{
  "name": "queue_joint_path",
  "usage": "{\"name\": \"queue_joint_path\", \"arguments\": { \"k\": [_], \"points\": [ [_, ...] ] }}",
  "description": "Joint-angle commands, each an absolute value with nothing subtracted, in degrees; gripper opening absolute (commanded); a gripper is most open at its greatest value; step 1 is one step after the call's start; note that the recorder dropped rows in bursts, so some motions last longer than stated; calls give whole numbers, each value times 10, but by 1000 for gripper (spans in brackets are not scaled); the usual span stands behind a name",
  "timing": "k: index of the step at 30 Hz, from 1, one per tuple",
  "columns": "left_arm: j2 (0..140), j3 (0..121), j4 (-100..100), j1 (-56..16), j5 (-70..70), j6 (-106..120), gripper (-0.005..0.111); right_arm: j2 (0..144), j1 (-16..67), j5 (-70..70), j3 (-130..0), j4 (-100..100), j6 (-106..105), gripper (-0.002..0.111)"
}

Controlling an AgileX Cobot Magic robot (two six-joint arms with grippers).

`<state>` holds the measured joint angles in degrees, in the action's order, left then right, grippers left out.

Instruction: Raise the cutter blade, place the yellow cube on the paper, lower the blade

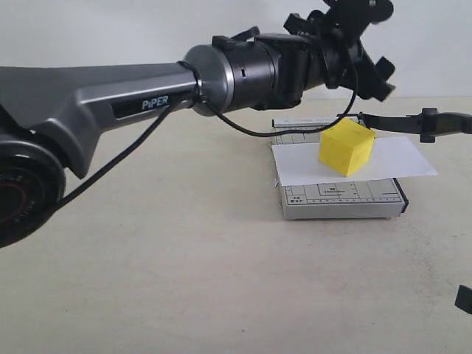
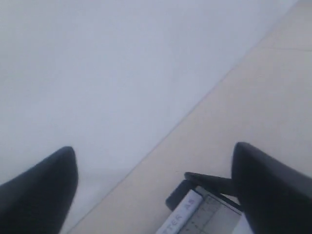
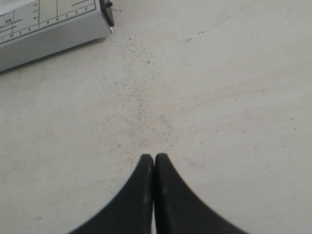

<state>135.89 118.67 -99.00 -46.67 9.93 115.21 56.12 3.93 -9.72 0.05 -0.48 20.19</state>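
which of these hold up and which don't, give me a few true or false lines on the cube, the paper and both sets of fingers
1. The yellow cube sits on the paper. True.
2. The paper lies beside the cutter board, clear of it. False: it lies across the board, overhanging one side.
3. The right fingers are pressed together with nothing between them. True.
4. The left fingers are clamped on the cube. False: they are spread apart and hold nothing; the cube stands free on the paper.

cutter blade (image 1: 436,122): handle end cut by frame edge | cutter board (image 3: 48,30): partly covered by the paper
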Motion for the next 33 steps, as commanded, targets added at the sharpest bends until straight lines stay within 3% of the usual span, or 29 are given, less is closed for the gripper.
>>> {"name": "queue_joint_path", "arguments": {
  "k": [1,3,5,13,17,21,25,28,33],
  "points": [
    [1316,1160,-999,-486,230,1064,46,561,39,-98,0,-6,203,0],
    [1295,1144,-999,-496,278,1062,20,561,39,-99,0,-6,201,0],
    [1278,1129,-999,-505,312,1053,5,561,39,-100,0,-6,198,0],
    [1235,1050,-999,-514,310,779,5,561,39,-100,0,-6,198,0],
    [1230,1000,-999,-514,248,525,5,561,39,-100,0,-6,197,0],
    [1230,955,-998,-522,185,463,5,561,39,-103,0,-6,195,0],
    [1231,924,-777,-551,182,463,5,561,39,-108,0,-6,186,0],
    [1217,899,-700,-579,241,463,5,561,39,-109,0,-6,182,0],
    [1154,798,-687,-638,537,444,5,561,39,-109,0,-6,182,0]
  ]
}}
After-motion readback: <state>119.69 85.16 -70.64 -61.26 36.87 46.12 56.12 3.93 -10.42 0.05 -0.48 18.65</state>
